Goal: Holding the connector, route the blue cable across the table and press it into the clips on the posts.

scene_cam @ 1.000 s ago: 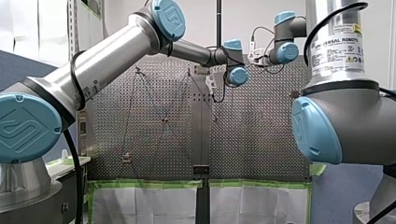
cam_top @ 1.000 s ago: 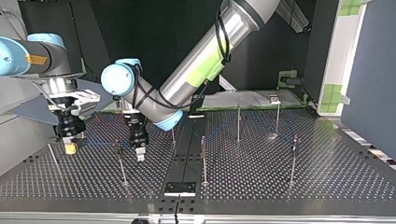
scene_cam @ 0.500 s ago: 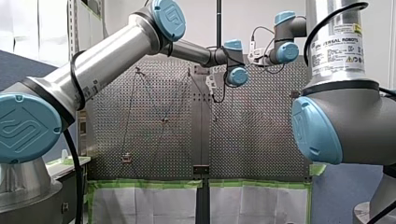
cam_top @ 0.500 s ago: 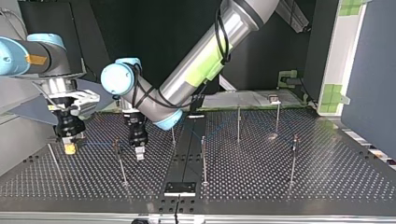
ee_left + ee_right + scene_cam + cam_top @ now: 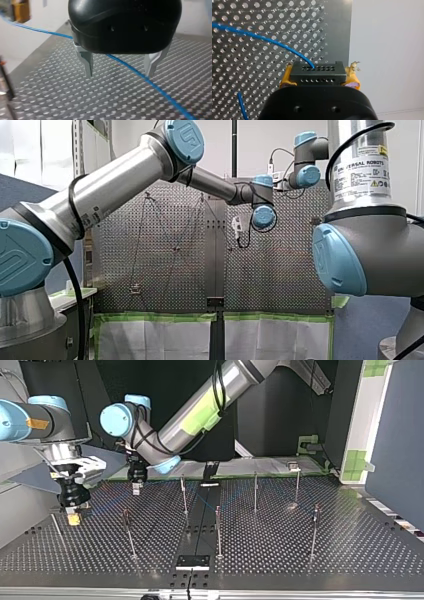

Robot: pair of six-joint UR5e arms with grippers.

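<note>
Blue cable thin, limp, probably light and slippery, best taken at its rigid connector, now clamped in my right gripper's yellow-padded fingers at the top view's left; cable runs over the surface between my left gripper's spread, empty fingers

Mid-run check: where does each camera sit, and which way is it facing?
Front: behind the arms, facing over the table; left arm at its left, right arm at its right.
Top: across the table, facing the arms; sides crossed, right tool at its left.
Left wrist: on the left arm, looking along the open left tool at the cable.
Right wrist: looking along the right tool, shut on the connector.
Both wrist views share the cable.
</note>
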